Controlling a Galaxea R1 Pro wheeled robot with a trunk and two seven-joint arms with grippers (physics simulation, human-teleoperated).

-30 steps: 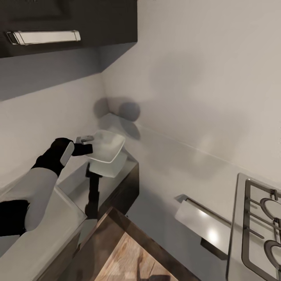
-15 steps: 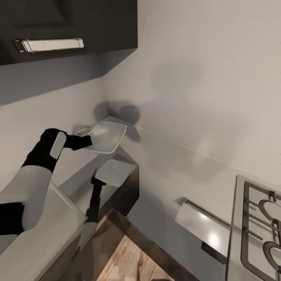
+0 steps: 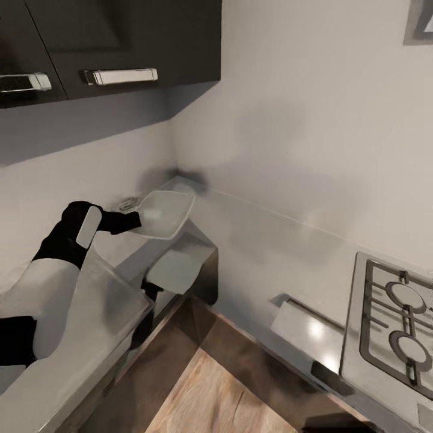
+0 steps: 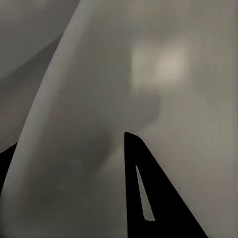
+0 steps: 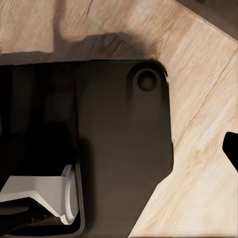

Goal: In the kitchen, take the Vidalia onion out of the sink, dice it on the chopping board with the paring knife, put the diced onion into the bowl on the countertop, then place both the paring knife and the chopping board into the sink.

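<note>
Head view: left gripper (image 3: 133, 220) closed on the rim of the white bowl (image 3: 165, 211), held above the grey countertop (image 3: 252, 252) corner. Right wrist view: wooden floor (image 5: 208, 148), one right fingertip (image 5: 231, 148); jaw opening cannot be told.

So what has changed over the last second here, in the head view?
The left gripper lifted the bowl off the countertop corner and tipped it only slightly, still gripping its rim. The camera has also moved: more of the wall cabinets and hob shows. The grip on the bowl stayed as it was.
</note>
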